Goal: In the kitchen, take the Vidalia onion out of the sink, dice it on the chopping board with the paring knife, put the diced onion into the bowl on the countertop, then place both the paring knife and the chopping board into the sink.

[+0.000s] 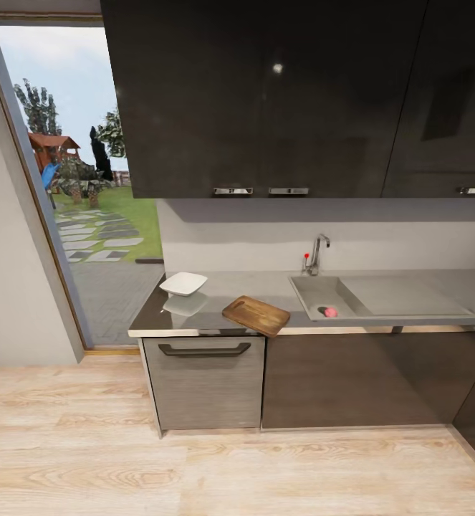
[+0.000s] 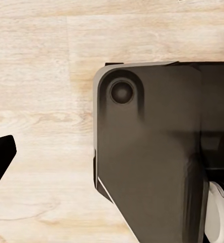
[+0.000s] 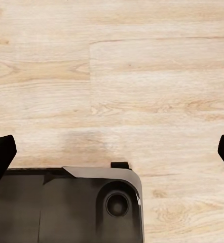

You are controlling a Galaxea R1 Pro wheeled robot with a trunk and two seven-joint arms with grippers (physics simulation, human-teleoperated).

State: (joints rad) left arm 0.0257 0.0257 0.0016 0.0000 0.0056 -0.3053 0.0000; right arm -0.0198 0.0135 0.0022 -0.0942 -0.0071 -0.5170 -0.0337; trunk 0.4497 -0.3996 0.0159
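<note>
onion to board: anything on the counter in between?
Nothing visible. The onion lies in the sink basin; the board sits left of it, overhanging the counter front edge. Only the basin wall and bare counter lie between.

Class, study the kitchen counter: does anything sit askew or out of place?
Yes. The dark brown wooden chopping board lies skewed, one corner jutting past the grey countertop's front edge. A small pinkish round object sits in the grey steel sink.
</note>
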